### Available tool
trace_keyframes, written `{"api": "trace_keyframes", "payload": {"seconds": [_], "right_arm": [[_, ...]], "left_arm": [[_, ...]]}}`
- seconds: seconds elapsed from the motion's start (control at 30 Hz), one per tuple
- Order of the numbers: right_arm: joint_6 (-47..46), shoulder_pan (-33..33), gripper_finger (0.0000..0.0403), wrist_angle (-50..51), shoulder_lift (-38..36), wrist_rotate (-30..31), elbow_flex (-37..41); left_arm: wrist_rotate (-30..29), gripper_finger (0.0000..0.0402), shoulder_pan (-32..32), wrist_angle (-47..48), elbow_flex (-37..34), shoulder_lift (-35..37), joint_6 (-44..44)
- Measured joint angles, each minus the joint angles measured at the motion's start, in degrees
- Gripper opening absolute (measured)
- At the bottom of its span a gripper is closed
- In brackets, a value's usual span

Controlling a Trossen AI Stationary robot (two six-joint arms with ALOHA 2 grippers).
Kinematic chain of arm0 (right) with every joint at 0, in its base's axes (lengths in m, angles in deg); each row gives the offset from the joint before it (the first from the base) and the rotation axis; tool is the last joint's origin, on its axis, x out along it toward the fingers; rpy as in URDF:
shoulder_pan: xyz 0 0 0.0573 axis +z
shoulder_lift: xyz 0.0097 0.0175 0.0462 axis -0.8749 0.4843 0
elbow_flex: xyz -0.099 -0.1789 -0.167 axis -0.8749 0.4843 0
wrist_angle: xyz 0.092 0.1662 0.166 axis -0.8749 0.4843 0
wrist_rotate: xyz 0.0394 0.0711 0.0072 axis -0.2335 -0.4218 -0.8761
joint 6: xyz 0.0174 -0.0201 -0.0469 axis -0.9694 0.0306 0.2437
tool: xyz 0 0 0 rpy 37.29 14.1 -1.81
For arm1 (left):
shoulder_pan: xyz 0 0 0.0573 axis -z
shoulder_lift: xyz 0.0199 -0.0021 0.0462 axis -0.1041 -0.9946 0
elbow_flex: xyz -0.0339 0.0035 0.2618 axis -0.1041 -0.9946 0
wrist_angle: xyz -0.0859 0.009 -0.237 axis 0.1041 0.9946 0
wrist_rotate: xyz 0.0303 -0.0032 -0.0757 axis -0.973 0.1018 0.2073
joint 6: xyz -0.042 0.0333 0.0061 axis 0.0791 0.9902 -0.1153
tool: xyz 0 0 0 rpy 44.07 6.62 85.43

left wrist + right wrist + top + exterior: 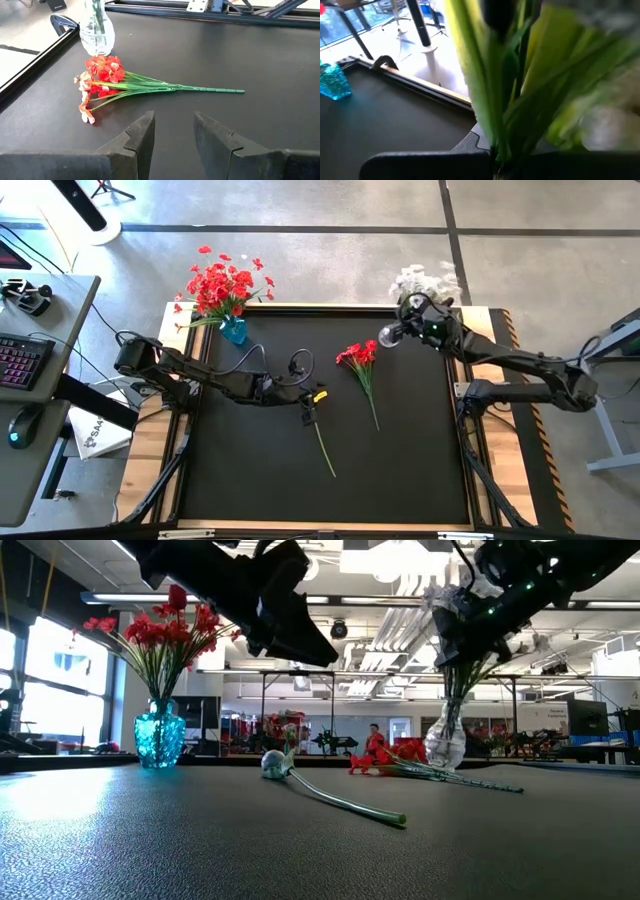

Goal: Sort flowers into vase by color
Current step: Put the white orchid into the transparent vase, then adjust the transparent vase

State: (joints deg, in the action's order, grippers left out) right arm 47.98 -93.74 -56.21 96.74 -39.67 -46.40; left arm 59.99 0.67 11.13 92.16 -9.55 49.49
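Sorting step: right gripper (pixel 402 330) pinches white flowers (pixel 425 280) at the clear vase (pixel 445 745).
Left gripper (pixel 172 132): fingers spread, empty, near 1 white stem (pixel 322 442).
Red bunch (pixel 358 358): lying beside the clear vase.
Next: I judge red bunch goes to blue vase (pixel 233 330).

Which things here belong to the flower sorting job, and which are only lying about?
Job: blue vase with red flowers; clear vase with white flowers; red bunch and single stem on the mat.
Lying about: keyboard, mouse on the side desk.
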Motion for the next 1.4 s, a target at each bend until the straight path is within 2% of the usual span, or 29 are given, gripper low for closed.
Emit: {"api": "trace_keyframes", "payload": {"seconds": [0.43,0.67,0.8,0.97,1.17,1.27,1.4], "right_arm": [[0.19,-0.52,0.0007,-4.99,9.55,-3.44,0.02],[0.92,-0.68,0.0017,-6.57,10.7,-4.58,0.0],[2.28,-0.65,0.0053,-5.84,10.79,-4.87,0.02],[3.21,-0.63,0.013,-5.6,10.7,-6.14,0.02],[3.23,-0.63,0.0209,2.62,10.72,-6.9,-4.62],[3.23,-0.63,0.0233,6.69,10.72,-6.9,-7.29],[3.23,-0.63,0.0244,10.65,10.72,-7.03,-10.32]], "left_arm": [[-0.18,0.0122,-1.39,0.02,0.0,0.0,0.15],[-0.16,0.0122,-1.39,0.06,0.0,-0.01,0.15],[-0.13,0.0122,-1.36,0.08,0.0,-0.01,0.15],[0.33,0.0122,-1.32,0.11,0.0,0.0,0.13],[0.43,0.0122,-1.32,0.21,0.0,-0.02,0.13],[0.43,0.0122,-1.31,0.21,0.0,0.0,0.11],[0.43,0.0122,-1.08,0.24,0.0,-0.02,0.1]]}}
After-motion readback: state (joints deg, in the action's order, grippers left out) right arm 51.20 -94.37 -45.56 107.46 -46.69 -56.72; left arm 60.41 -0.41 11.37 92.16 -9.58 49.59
